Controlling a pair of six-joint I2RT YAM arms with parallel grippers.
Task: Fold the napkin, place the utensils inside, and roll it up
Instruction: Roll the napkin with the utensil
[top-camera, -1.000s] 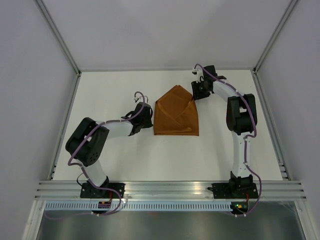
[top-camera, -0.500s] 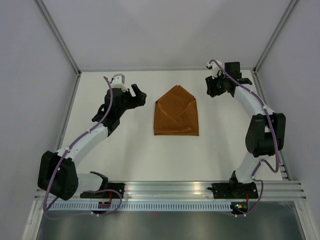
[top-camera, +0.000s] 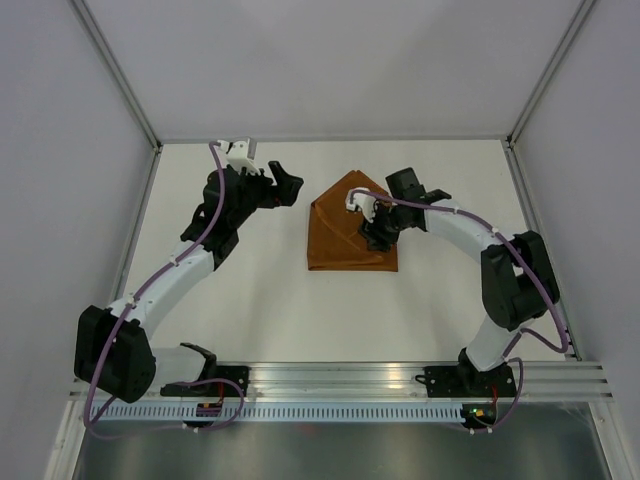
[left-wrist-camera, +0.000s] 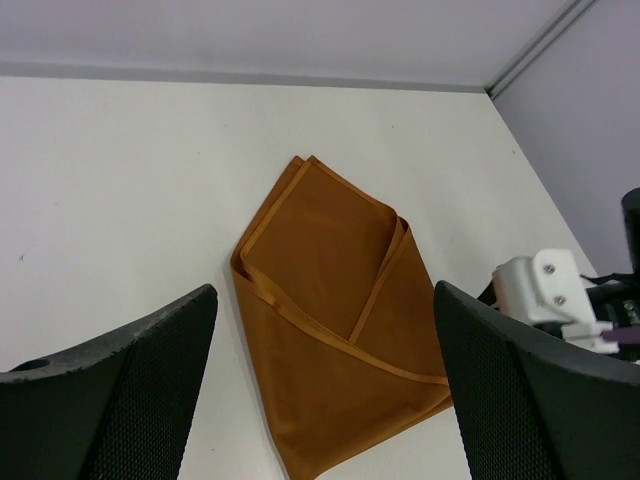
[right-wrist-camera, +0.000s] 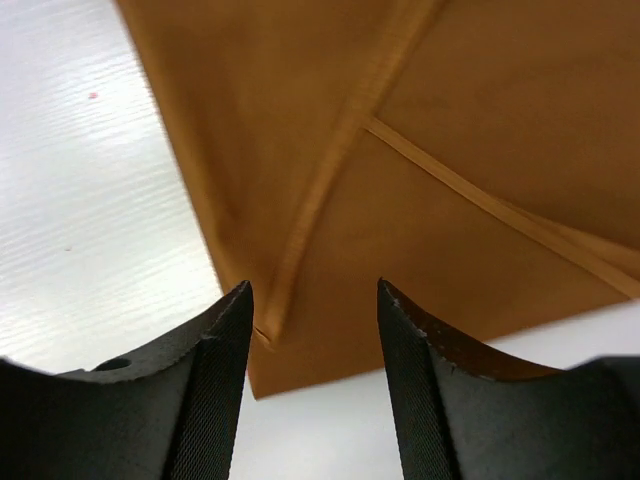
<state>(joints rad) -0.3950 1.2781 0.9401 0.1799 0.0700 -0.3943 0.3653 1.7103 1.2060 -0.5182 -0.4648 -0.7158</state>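
The rust-orange napkin (top-camera: 345, 235) lies folded into a pointed envelope shape at mid-table, its flaps crossing over the middle (left-wrist-camera: 340, 330). My left gripper (top-camera: 285, 190) hovers open to the left of it and apart from it; in the left wrist view the gripper (left-wrist-camera: 322, 292) frames the cloth from above. My right gripper (top-camera: 377, 232) hangs low over the napkin's right part. Its jaws (right-wrist-camera: 312, 288) stand open over a folded edge of the napkin (right-wrist-camera: 420, 150), with nothing between them. The utensils are out of view.
The white table (top-camera: 230, 300) is fenced by metal rails on the left (top-camera: 130, 250) and right (top-camera: 535, 240). The right arm's white wrist part (left-wrist-camera: 540, 290) shows beside the napkin in the left wrist view.
My left gripper left the napkin's left edge, rose toward the back left and opened wide. My right gripper swung out toward the far right corner, then came back over the napkin's right part.
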